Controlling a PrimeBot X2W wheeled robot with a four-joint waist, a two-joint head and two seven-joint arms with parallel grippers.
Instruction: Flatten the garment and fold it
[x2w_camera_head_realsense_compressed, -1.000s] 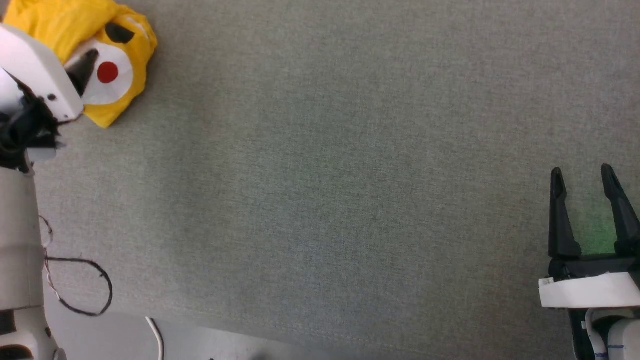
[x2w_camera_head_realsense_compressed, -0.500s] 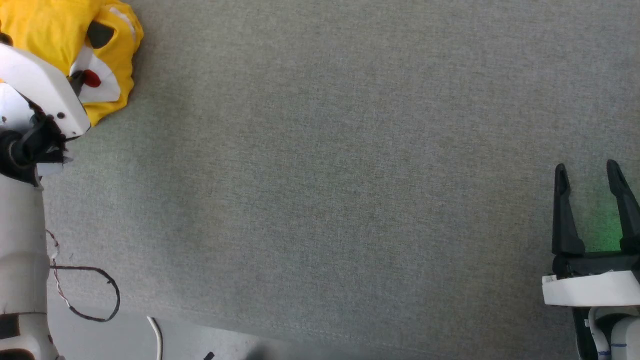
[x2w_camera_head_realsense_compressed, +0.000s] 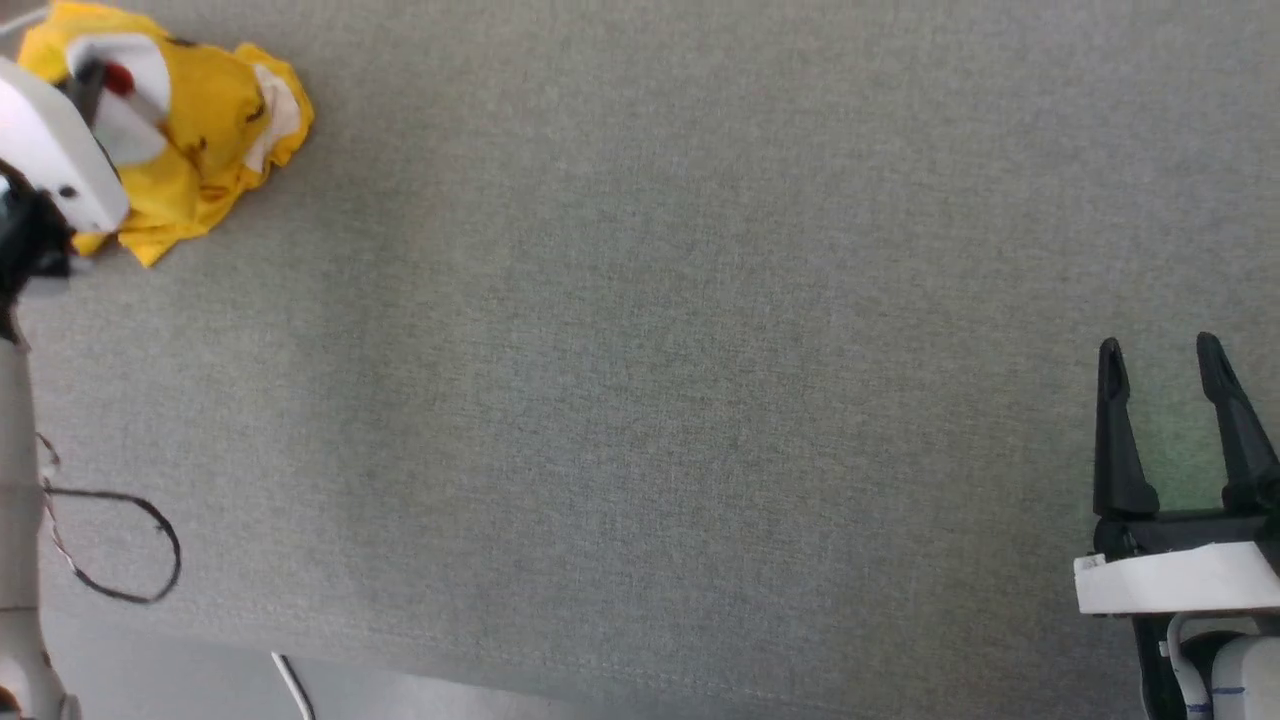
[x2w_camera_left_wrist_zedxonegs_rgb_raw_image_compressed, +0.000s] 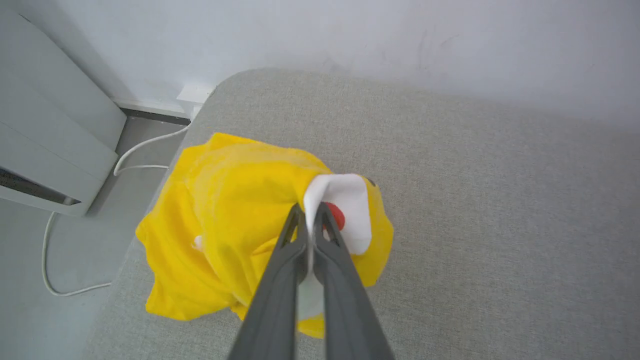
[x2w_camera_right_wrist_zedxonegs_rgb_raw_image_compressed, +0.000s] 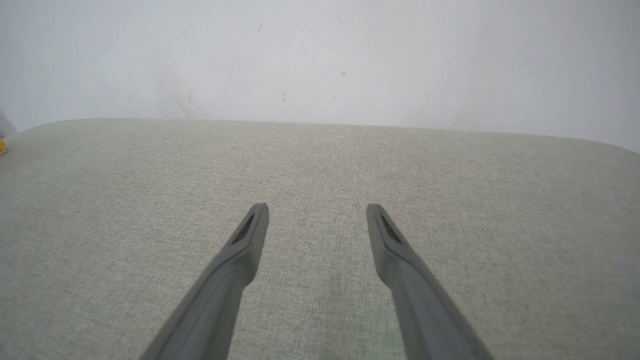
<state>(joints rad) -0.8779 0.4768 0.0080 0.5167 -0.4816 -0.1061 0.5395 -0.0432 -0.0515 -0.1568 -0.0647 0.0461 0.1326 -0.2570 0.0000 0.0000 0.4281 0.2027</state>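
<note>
Two grippers: our left gripper (x2w_camera_left_wrist_zedxonegs_rgb_raw_image_compressed: 311, 210) clamps the crumpled bright yellow tiger-print T-shirt (x2w_camera_left_wrist_zedxonegs_rgb_raw_image_compressed: 235, 200) at the far left corner of the grey fabric-covered desk (x2w_camera_head_realsense_compressed: 640, 400); our right gripper (x2w_camera_head_realsense_compressed: 1160, 345) stands wide and empty, near right.

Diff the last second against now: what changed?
The left gripper has shut on a white printed fold of the garment, pinching it up and toward the head view's upper left; the cloth now lies more crumpled. The right gripper stayed open and empty over the grey pad.
</note>
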